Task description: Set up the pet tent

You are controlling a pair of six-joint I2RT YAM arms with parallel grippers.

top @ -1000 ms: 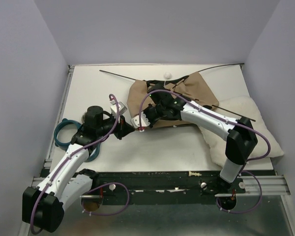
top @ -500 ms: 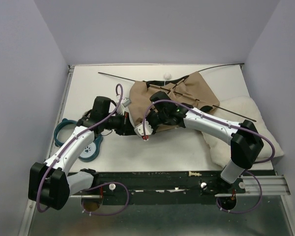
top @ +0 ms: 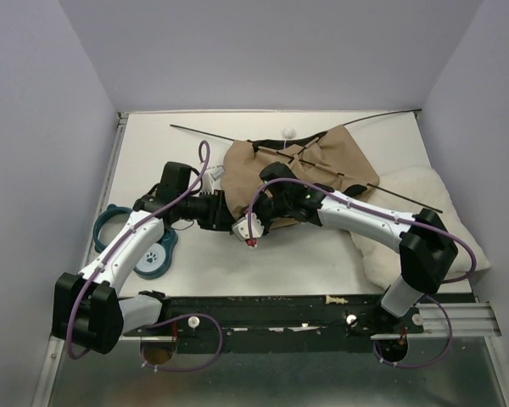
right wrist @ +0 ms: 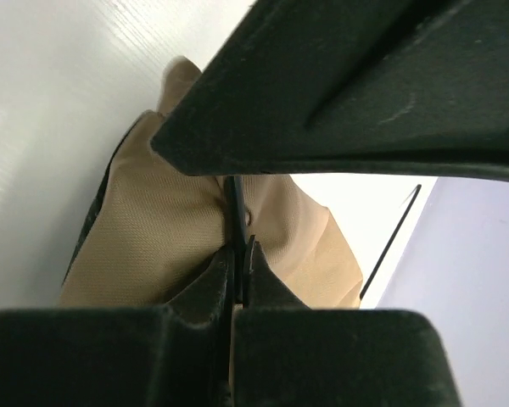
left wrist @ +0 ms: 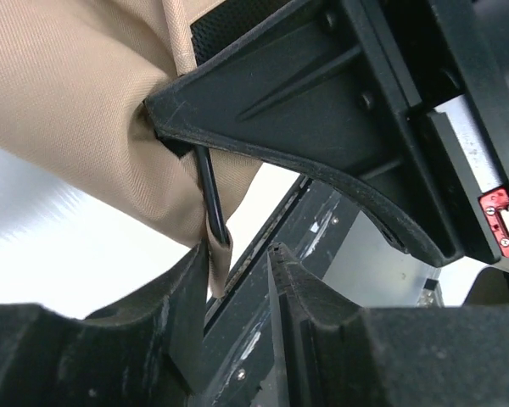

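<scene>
Tan pet tent [top: 339, 157] collapsed flat, lengthwise left-right

1. Overhead view: bright, even, diffuse light. The white table [top: 322, 254] glares mildly, and shadows are soft and faint.
2. Left wrist view: the pet tent [left wrist: 68, 110] weave is sharp at 10 o'clock, the table is blown out at 8 o'clock, and the left gripper's fingers [left wrist: 110, 339] are dark.
3. Right wrist view: glare streaks at 11 o'clock, and the right gripper's fingers [right wrist: 110, 356] are underlit and blurred at 6 o'clock.
</scene>
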